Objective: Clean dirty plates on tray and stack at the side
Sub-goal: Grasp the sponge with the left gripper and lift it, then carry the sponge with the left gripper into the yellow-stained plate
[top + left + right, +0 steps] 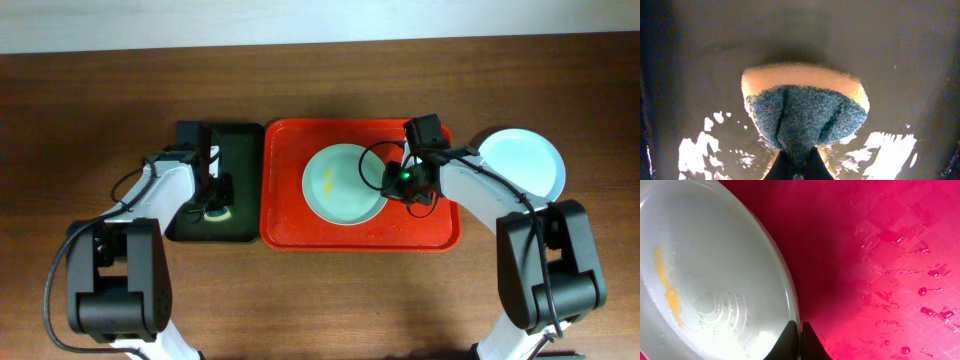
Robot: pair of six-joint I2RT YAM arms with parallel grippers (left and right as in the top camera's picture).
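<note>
The wet, shiny red tray [285, 200] lies under the right end effector [800, 332], pinched shut on the rim of the smooth round green plate [715, 265]. The left end effector [796, 167] squeezes a soft, scratchy sponge [805, 110]. Wiping looks next: the sponge must reach the yellow smear [667, 287] on the plate.

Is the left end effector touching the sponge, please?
Touching. The left wrist view shows the left end effector pinching the sponge by its creased blue face.
</note>
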